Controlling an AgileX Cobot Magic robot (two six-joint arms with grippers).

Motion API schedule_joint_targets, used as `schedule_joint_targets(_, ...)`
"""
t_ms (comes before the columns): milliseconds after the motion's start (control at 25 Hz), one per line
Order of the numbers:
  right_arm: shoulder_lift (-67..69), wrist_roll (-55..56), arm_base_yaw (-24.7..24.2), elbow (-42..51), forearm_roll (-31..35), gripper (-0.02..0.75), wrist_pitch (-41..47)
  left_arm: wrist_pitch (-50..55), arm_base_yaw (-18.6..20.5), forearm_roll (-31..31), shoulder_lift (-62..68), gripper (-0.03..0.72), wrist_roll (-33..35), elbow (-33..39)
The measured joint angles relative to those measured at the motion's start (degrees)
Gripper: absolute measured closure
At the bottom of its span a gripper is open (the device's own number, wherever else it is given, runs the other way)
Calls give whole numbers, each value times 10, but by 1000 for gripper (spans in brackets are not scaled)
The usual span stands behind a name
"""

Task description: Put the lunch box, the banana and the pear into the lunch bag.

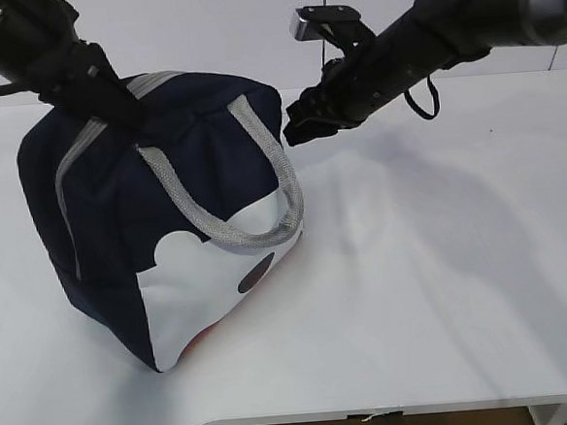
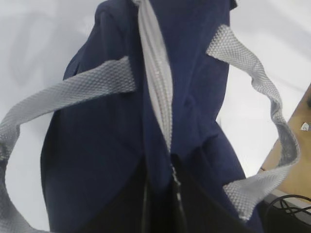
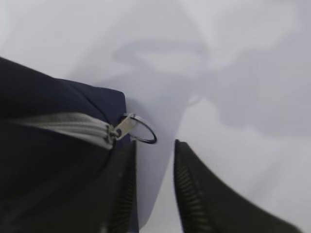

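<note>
The lunch bag (image 1: pixel 167 221) stands on the white surface (image 1: pixel 435 289), left of centre, with its grey zipper (image 2: pixel 158 82) closed along the top as far as the views show. Its contents cannot be seen; the lunch box, banana and pear appear in no view, so they are judged to be inside. The left tool (image 2: pixel 160 204) is nearly closed and appears to pinch the bag's top seam at the near end of the zipper; the hold itself is hard to make out. The right tool (image 3: pixel 153 189) stands partly open, holding nothing, just beside the ring pull (image 3: pixel 143 128). Withdraw it straight back so it does not snag the ring or the grey handle (image 1: pixel 267 189).
</note>
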Motion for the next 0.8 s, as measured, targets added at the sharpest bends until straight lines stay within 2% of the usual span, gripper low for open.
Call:
schedule_joint_targets(80, 0, 5, -1, -17, -3, 431, 13, 7, 0, 1, 0, 615, -9, -1)
schedule_joint_targets(160, 0, 24, -1, -36, -18, 353, 31, 19, 0, 1, 0, 541, -14, -1)
schedule_joint_targets(280, 0, 60, -1, -71, -70, 295, 74, 27, 0, 1, 0, 389, -16, -1)
schedule_joint_targets(360, 0, 89, -1, -100, -119, 286, 118, 28, 0, 2, 0, 338, -21, -4)
schedule_joint_targets(600, 0, 203, -1, -190, -267, 279, 263, 43, 0, 3, 0, 307, -42, -8)
schedule_joint_targets(800, 0, 311, -1, -250, -343, 278, 303, 72, 1, 14, 0, 305, -99, -47)
